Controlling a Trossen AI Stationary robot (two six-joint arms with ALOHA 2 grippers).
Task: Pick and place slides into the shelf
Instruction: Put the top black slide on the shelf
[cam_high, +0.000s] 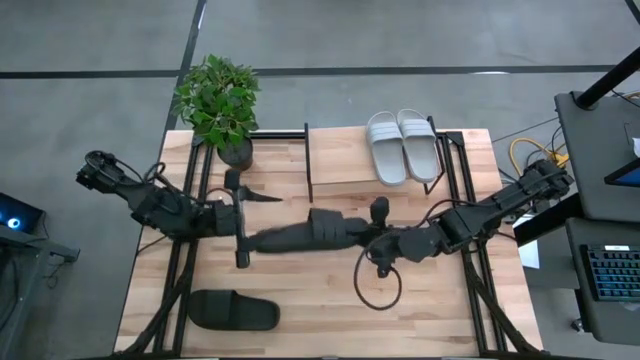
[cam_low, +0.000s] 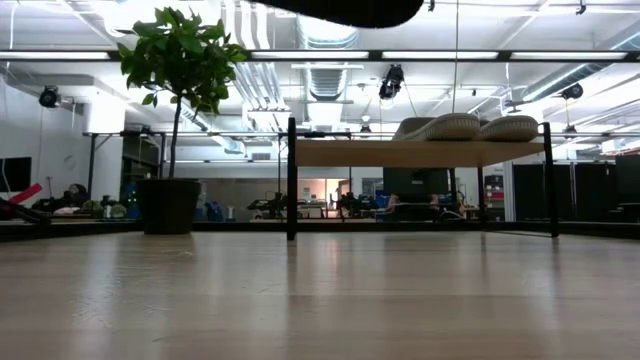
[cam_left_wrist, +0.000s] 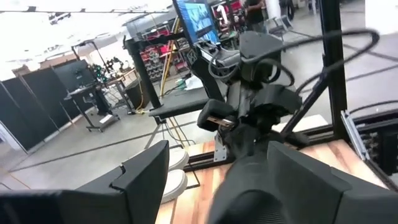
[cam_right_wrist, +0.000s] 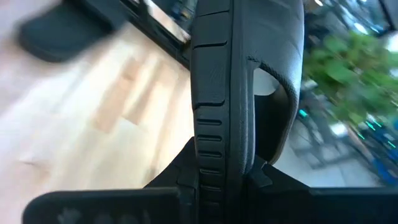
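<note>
A matte black open-toe foam slide sandal (cam_high: 312, 232) hangs in the air over the middle of the light wooden desk (cam_high: 300, 310), between the two arms. The right end effector (cam_high: 383, 248) is clamped edge-on across its sole, while the left end effector (cam_high: 240, 212) stands spread wide at the slide's other end, gripping nothing. The sandal looks light and springy, stiff along the sole rim and softer at the wide strap, so the rim is the surer hold. Its mate, a second black slide (cam_high: 232, 311), lies near left on the desk. The grey-white pair (cam_high: 401, 145) already sits on the wooden-topped, black-framed shelf (cam_high: 340, 160) at the far side.
</note>
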